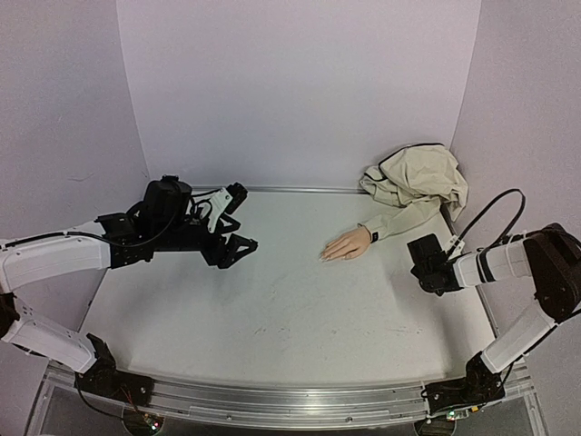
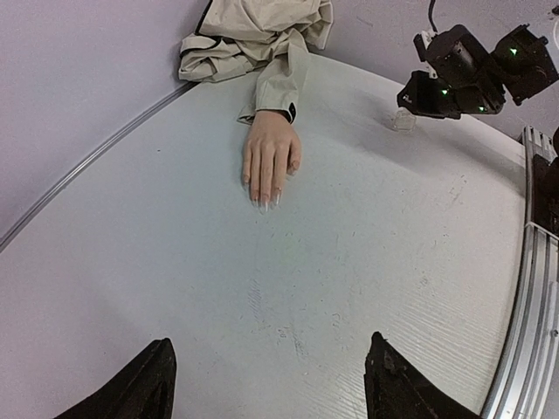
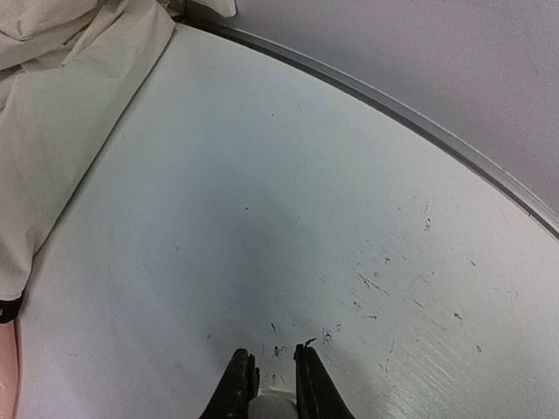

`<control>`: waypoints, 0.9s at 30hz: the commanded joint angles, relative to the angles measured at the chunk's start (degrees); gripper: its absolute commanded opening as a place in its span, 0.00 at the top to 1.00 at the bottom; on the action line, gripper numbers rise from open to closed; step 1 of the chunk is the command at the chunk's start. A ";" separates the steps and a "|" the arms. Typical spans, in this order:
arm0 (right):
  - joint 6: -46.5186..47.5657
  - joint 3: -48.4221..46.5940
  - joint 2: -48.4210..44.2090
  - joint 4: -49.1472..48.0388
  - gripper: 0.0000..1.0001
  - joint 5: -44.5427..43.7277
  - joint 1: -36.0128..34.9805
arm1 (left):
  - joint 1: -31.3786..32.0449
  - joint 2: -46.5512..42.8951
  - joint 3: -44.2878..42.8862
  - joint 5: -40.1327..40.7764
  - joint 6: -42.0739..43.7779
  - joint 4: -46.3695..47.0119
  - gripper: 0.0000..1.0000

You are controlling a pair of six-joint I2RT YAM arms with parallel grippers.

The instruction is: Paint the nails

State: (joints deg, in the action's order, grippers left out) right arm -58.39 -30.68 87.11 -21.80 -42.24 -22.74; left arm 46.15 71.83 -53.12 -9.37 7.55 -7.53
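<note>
A peach mannequin hand (image 1: 348,243) lies palm down on the white table, fingers pointing left. Its nails (image 2: 265,202) are pale and tiny. A dark wrist band (image 2: 291,112) joins it to a beige sleeve (image 1: 404,218). My left gripper (image 1: 238,221) hangs left of the hand, well apart from it. In the left wrist view this gripper (image 2: 269,349) is open, with bare table between its fingers. My right gripper (image 1: 425,263) sits right of the hand, below the sleeve. It (image 3: 272,353) is shut on a small whitish bottle (image 3: 278,408), which also shows under it as the bottle (image 2: 403,120).
The rest of the beige garment (image 1: 418,177) is bunched in the back right corner. A metal rail (image 1: 290,189) runs along the table's back edge and another rail (image 1: 281,400) along the front. Lilac walls close in the back and both sides.
</note>
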 commanded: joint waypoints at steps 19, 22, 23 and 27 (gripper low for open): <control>9.49 -1.36 -10.59 1.76 0.40 0.41 0.31 | -1.12 -2.73 -1.29 3.22 -0.81 1.84 0.23; 17.11 -1.77 -15.85 1.68 0.29 4.26 0.26 | -3.40 -3.66 -0.90 4.76 -3.64 2.73 0.21; 20.58 -2.04 -17.42 1.59 0.26 6.32 0.26 | -4.27 -4.12 -0.69 5.65 -4.38 3.04 0.21; 34.30 -2.62 -24.27 0.04 0.18 16.56 0.26 | -10.42 -7.24 -0.17 11.58 -6.93 3.48 0.17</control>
State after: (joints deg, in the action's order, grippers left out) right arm -39.38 -30.81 68.55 -21.04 -34.50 -22.74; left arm 41.08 69.41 -53.10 -4.89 4.36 -7.42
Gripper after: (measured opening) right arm 0.786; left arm 0.816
